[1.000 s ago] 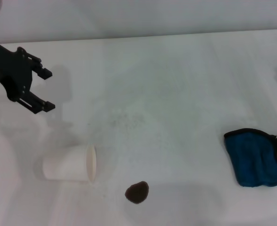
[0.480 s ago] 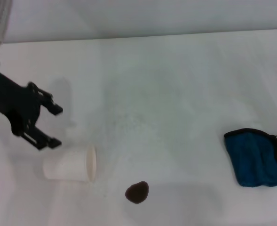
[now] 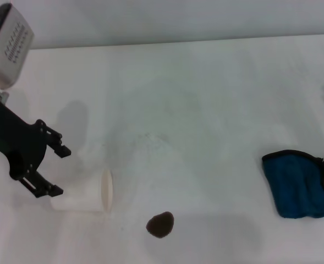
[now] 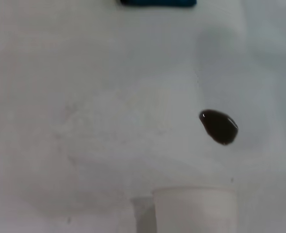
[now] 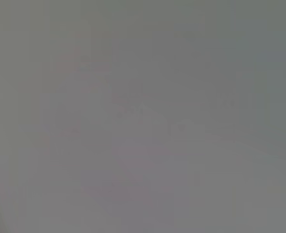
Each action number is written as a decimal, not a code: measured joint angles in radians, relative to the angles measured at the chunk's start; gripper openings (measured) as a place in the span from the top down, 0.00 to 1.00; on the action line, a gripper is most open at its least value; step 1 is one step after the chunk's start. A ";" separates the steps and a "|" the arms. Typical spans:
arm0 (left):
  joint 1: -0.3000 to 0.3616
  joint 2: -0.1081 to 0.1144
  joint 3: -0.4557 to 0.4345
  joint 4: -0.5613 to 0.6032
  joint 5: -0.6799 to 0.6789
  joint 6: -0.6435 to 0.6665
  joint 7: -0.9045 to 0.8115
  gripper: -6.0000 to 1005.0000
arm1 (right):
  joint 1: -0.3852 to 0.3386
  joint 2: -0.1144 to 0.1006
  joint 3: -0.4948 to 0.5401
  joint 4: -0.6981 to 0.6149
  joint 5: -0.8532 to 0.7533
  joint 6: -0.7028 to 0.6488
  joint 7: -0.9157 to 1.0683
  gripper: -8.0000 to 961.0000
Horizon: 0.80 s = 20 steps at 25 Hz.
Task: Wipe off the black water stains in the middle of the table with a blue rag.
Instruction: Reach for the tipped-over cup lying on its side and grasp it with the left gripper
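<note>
Nearest the robot, a small dark brown-black rounded stain [image 3: 160, 224] on the wide white surface [image 3: 206, 110], untouched and whole; the same blob [image 4: 219, 126] in the left wrist view, past the white paper cup's rim [image 4: 195, 209]. Just to its left, a white paper cup [image 3: 83, 192] lying on its side, mouth turned toward the stain. At the cup's closed end, the black left tool [image 3: 56, 170], fingers apart, the lower one level with the cup's base, the upper one above it; contact impossible to confirm. Lower and nearer the cup than half a second ago, and well down from its height of a second ago: probably a reach for the cup, clearing it aside before any wiping. Off to the right, well apart from the stain, a soft teal-blue rag with black edge trim [image 3: 299, 183], crumpled and unmoved through all three head views, a sliver of it [image 4: 158, 2] also at the edge of the left wrist view. Wiping not yet begun. No right tool in sight; right wrist view a featureless grey.
</note>
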 joint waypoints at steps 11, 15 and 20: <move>0.016 -0.003 -0.002 0.083 0.030 -0.079 -0.001 0.13 | -0.004 0.000 -0.002 0.040 -0.006 0.049 -0.012 0.11; 0.029 -0.002 -0.002 0.132 0.030 -0.100 -0.007 0.13 | -0.002 0.000 -0.002 0.046 -0.007 0.049 -0.013 0.11; 0.045 -0.003 -0.002 0.183 0.030 -0.131 -0.019 0.13 | -0.001 0.000 -0.004 0.047 -0.008 0.049 -0.013 0.11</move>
